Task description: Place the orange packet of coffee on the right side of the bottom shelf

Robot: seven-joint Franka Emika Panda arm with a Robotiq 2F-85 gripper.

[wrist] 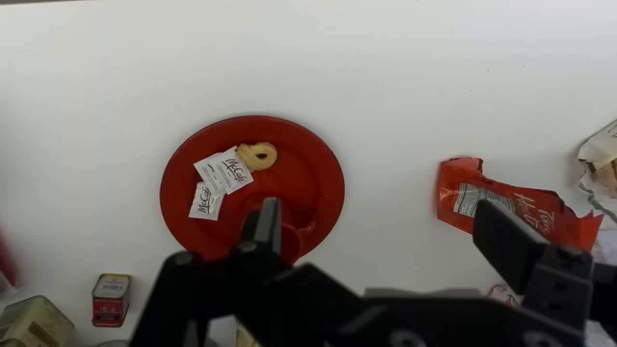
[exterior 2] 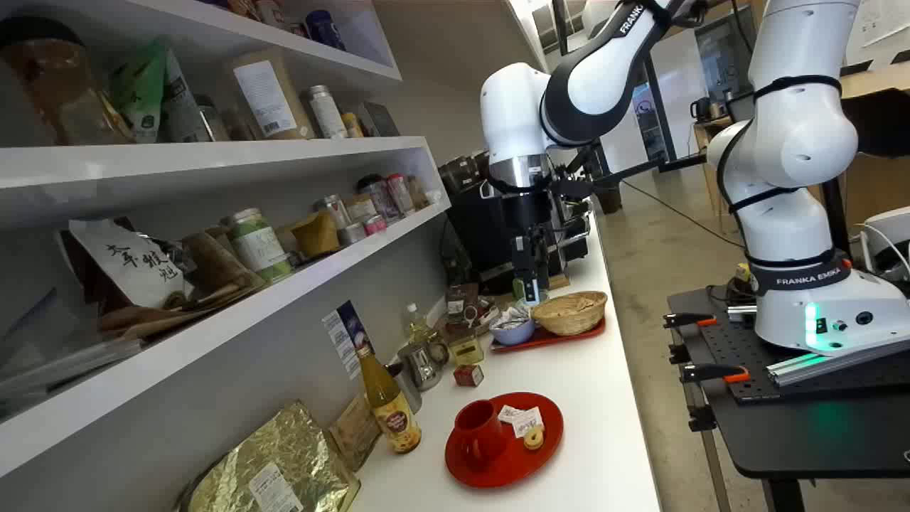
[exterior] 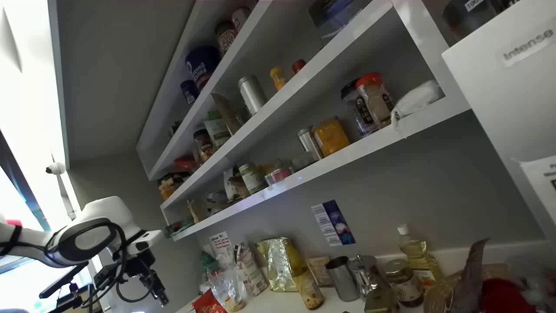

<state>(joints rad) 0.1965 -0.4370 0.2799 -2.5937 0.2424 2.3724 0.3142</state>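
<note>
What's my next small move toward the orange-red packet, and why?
I'd likely slide the gripper toward the orange-red packet, rightward in the wrist view, before lowering: its fingers are apart, but one overlaps the packet and the other the red plate, so the packet isn't between them.

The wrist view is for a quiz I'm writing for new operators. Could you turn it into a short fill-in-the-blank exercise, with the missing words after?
1. The ring-shaped biscuit lies on a plate coloured ____.
2. The large brand name printed on the white sachets reads ____.
3. In this picture, the orange-red packet lies to the ____ of the plate.
4. The gripper stands ____, its jaws far apart.

Missing words: red; McCafé; right; open.
</note>
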